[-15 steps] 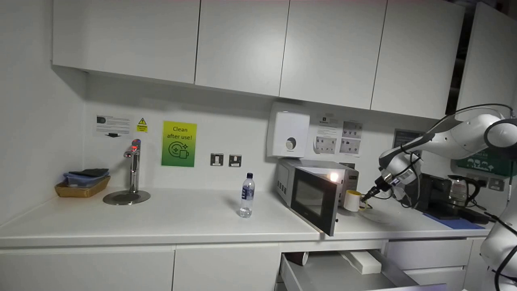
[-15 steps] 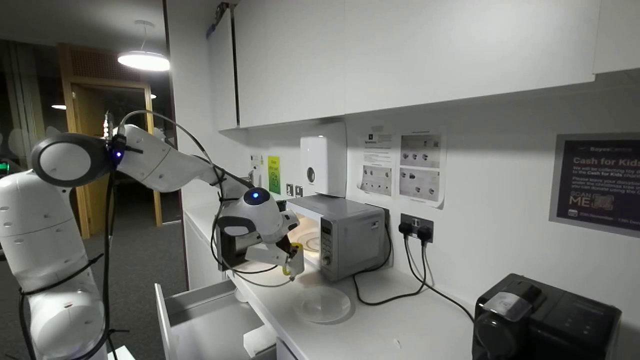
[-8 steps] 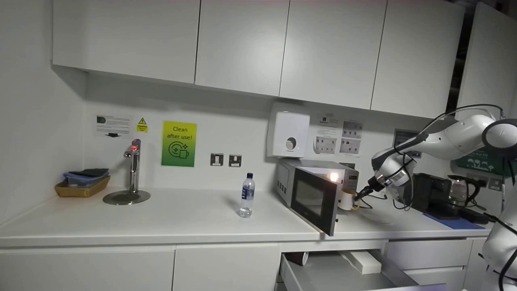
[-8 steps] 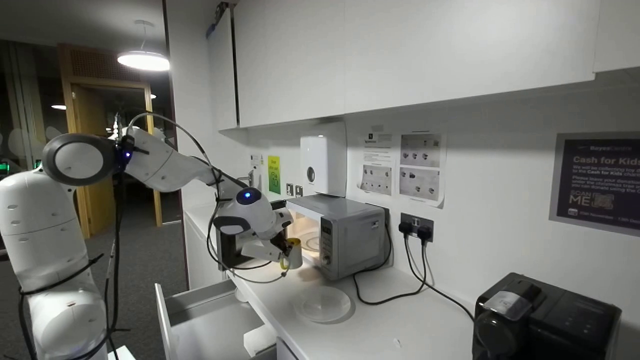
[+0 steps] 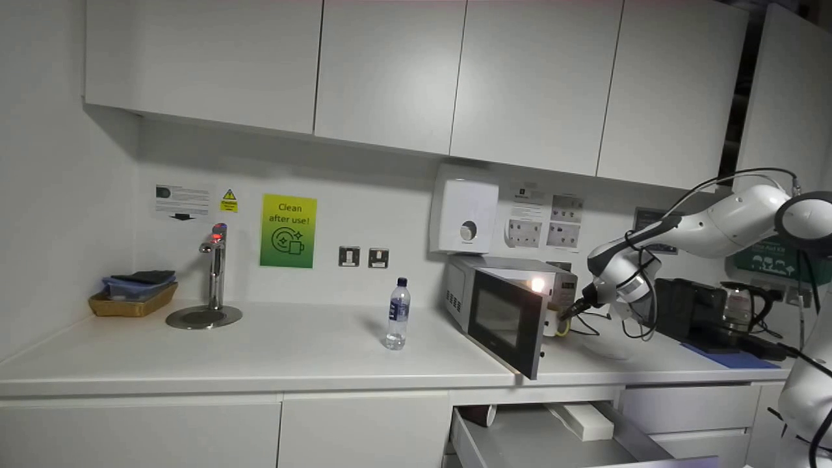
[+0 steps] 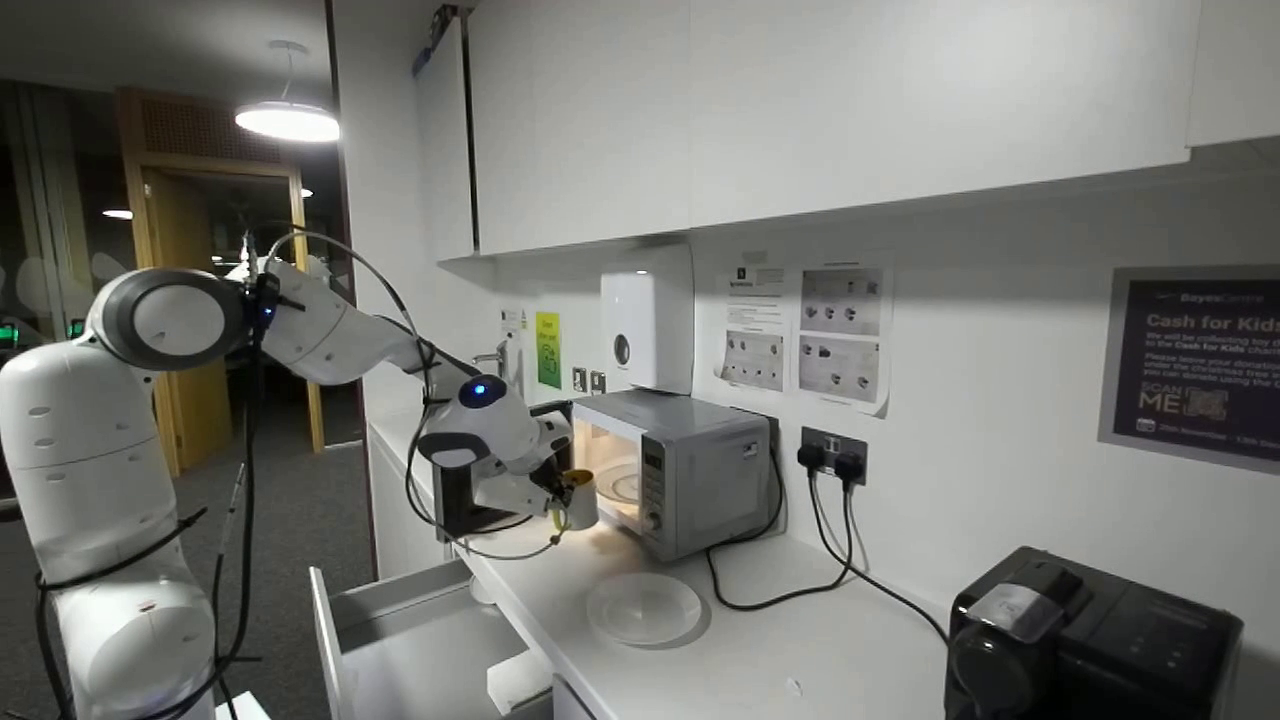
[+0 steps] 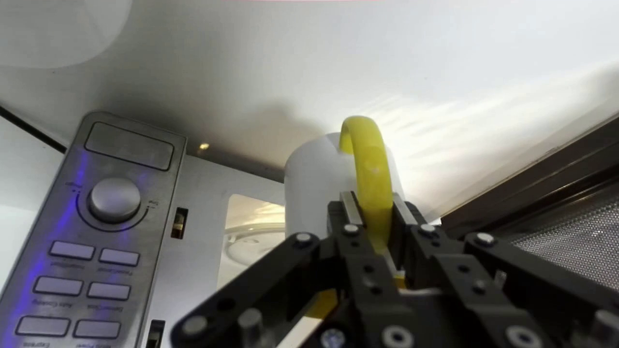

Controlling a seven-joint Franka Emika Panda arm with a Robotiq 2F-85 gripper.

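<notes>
A white mug [image 7: 314, 179] with a yellow inside hangs above the counter, close in front of the microwave [image 6: 700, 470]. In the wrist view my gripper [image 7: 377, 209] is shut on the mug's yellow handle [image 7: 370, 166], one finger on each side. The microwave's door [image 5: 507, 325] stands wide, and its lit inside shows a glass turntable [image 6: 622, 484]. In an exterior view the door's edge partly covers the mug [image 5: 550, 323]. The control panel [image 7: 111, 203] lies left of the mug in the wrist view. The mug's contents cannot be seen.
A clear plate [image 6: 645, 608] lies on the counter before the microwave. Below, a drawer [image 6: 420, 650] is pulled out. A water bottle [image 5: 398, 318] stands beyond the door. Cables [image 6: 740, 600] run behind to a coffee machine [image 6: 1090, 640].
The arm has carried the mug towards the microwave's opening, leftward in both exterior views. Part of the mug has gone behind the door. The grip on the handle stays the same.
</notes>
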